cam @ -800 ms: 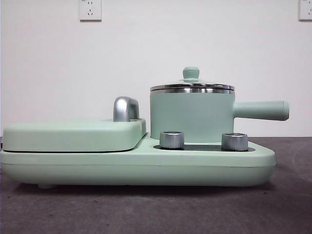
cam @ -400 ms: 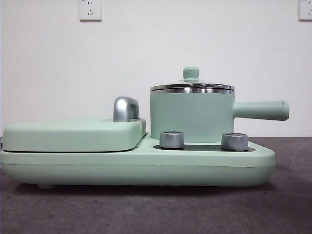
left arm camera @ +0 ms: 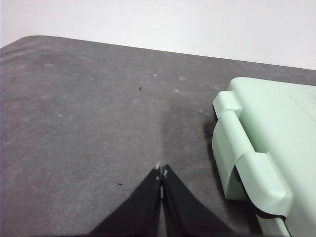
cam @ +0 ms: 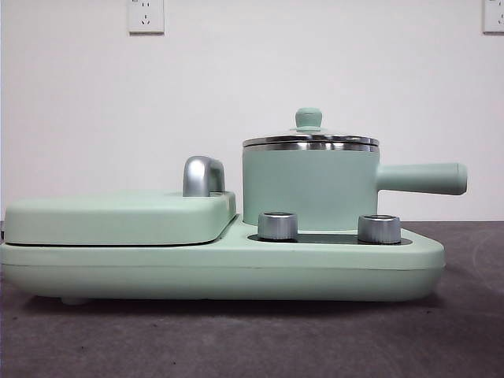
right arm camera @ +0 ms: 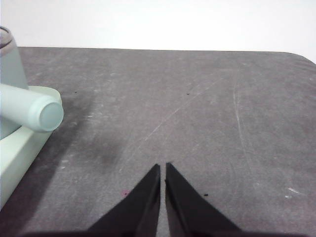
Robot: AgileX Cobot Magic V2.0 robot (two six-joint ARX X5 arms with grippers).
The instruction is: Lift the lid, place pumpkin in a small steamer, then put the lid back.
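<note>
Left end effector (left arm camera: 161, 174) and right end effector (right arm camera: 162, 168) both hover over the bare grey counter (right arm camera: 207, 108), jaws together, holding nothing. In the front view's centre-right, the lid (cam: 310, 138) sits on the small steamer (cam: 309, 189), atop the mint-green base appliance (cam: 220, 272).

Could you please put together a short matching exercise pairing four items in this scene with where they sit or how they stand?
Column one:
1. lid
2. small steamer
3. left gripper
4. steel knobs

Column two:
A. on the base appliance, long handle pointing sideways
B. jaws shut, over bare table beside the appliance's hinged end
C. in front of the pot, on the appliance's front ledge
D. seated on the pot's rim, mint-green knob on top

Pairs: 1-D, 2-A, 3-B, 4-C
</note>
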